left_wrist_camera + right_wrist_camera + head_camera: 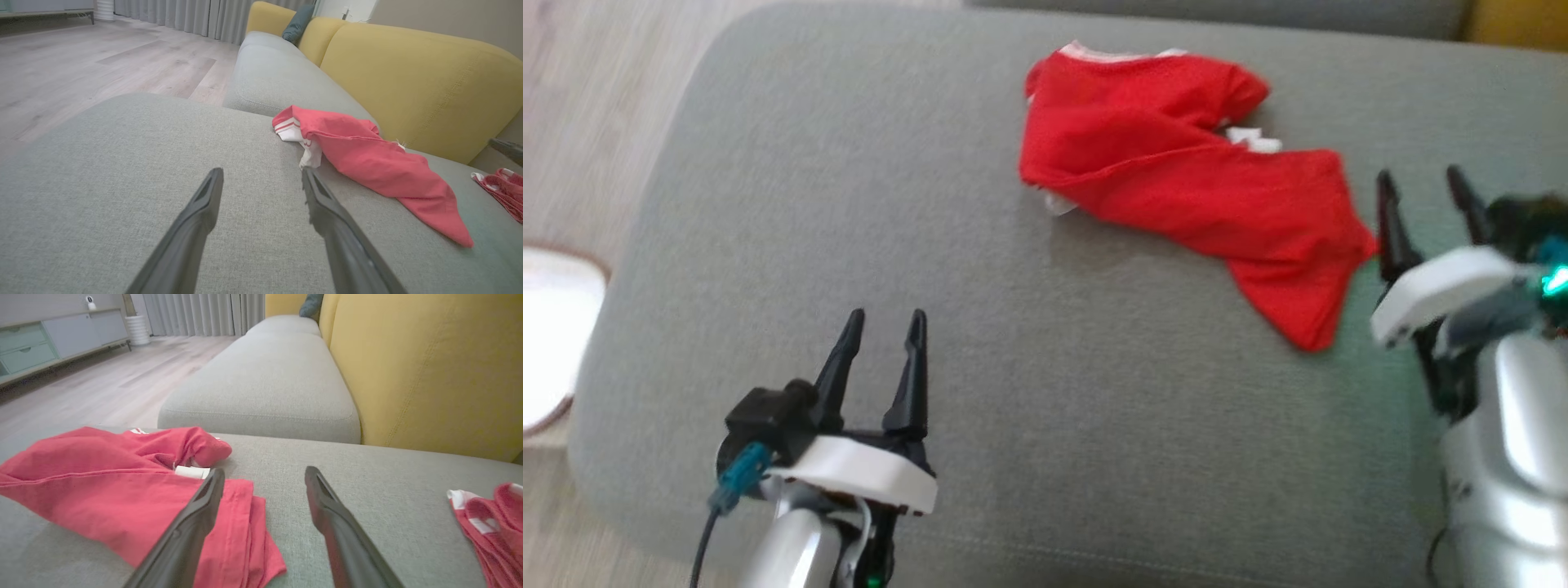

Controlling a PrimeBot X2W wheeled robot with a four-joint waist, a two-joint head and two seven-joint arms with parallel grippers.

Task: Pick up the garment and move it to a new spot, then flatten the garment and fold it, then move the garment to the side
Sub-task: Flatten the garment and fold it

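Observation:
A crumpled red garment (pixel 1176 175) with white trim lies on the grey seat cushion (pixel 980 327), toward its far right. In the left wrist view the garment (pixel 367 163) lies ahead and to the right; in the right wrist view the garment (pixel 122 494) spreads to the left. My left gripper (pixel 886 322) hovers open over bare cushion at the near left, well short of the cloth, its fingers (pixel 196 220) holding nothing. Open too, my right gripper (pixel 1421 184) stands just right of the garment's near corner, its left finger (pixel 192 522) over the cloth's edge.
A second red and white cloth (pixel 494 522) lies further right on the cushion. The yellow sofa back (pixel 416 85) rises behind it. A neighbouring grey cushion (pixel 265 384) continues beyond. Wooden floor (pixel 596 122) lies off the cushion's left edge, with a pale round object (pixel 547 327) there.

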